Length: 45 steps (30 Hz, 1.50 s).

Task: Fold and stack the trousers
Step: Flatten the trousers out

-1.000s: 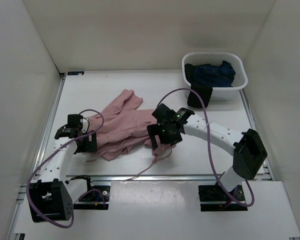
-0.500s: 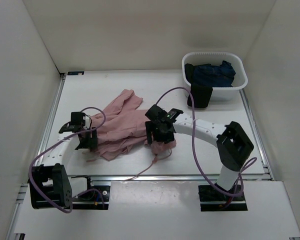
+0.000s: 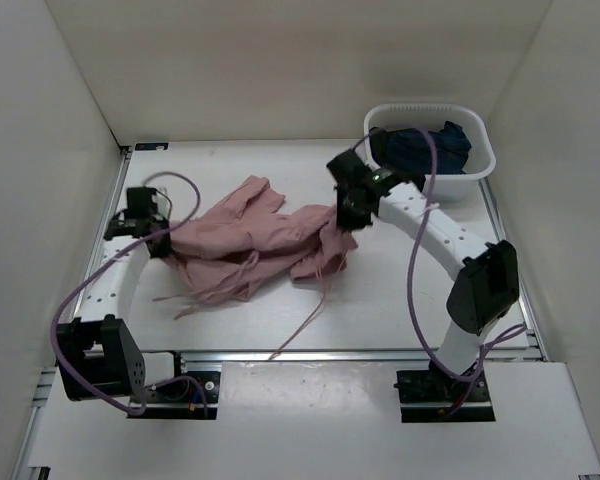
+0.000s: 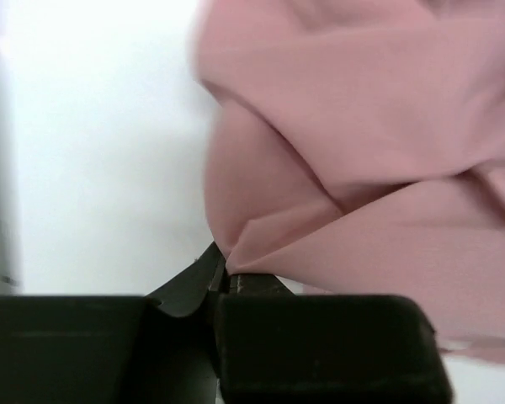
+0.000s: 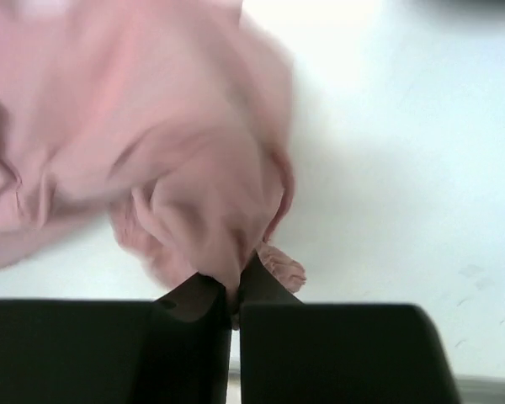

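The dusty-pink trousers [image 3: 250, 240] lie crumpled across the middle of the white table, stretched between both arms, with thin drawstrings trailing toward the near edge. My left gripper [image 3: 158, 243] is shut on the left edge of the trousers [image 4: 353, 168]; a pinched fold sits right at its closed tips [image 4: 223, 271]. My right gripper [image 3: 342, 214] is shut on the trousers' right end, lifted a little off the table. In the right wrist view the bunched pink cloth [image 5: 151, 160] hangs from the closed tips [image 5: 234, 282].
A white basket [image 3: 479, 168] stands at the back right, holding a dark navy-blue garment [image 3: 425, 148]. A purple cable loops along each arm. White walls close in the table on the left, back and right.
Both grippers have shut on the trousers. The left arm pulled back and left, the right arm swung back and right toward the basket, spreading the cloth between them.
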Tool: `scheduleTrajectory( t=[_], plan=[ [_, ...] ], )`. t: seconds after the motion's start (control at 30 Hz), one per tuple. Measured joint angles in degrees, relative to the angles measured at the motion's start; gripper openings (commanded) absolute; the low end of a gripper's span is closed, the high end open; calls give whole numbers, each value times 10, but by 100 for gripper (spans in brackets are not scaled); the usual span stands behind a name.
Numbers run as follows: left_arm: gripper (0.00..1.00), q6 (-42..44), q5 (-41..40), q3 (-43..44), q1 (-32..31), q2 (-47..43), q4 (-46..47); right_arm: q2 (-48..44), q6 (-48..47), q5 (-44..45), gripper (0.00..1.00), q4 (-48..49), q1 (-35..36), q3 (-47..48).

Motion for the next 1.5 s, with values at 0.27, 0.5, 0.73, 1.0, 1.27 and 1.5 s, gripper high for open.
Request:
scheduleTrajectory(
  t=[0.27, 0.5, 0.73, 1.0, 1.27, 1.5],
  plan=[
    [14, -1, -82, 222, 74, -43, 28, -97, -68, 140, 0, -130, -5, 252],
    [18, -4, -63, 249, 58, -96, 11, -167, -45, 187, 0, -189, 7, 253],
    [26, -3, -5, 233, 56, -100, -56, -210, -38, 239, 0, -235, -15, 167],
    [75, 1, -4, 107, 55, -31, -103, -205, -26, 250, 0, -245, -73, 64],
    [86, -1, -30, -26, 132, -50, -127, -204, -21, 239, 0, -239, -99, -14],
    [100, -1, -21, -176, 121, -72, -125, -204, -20, 231, 0, -220, -101, -27]
  ],
)
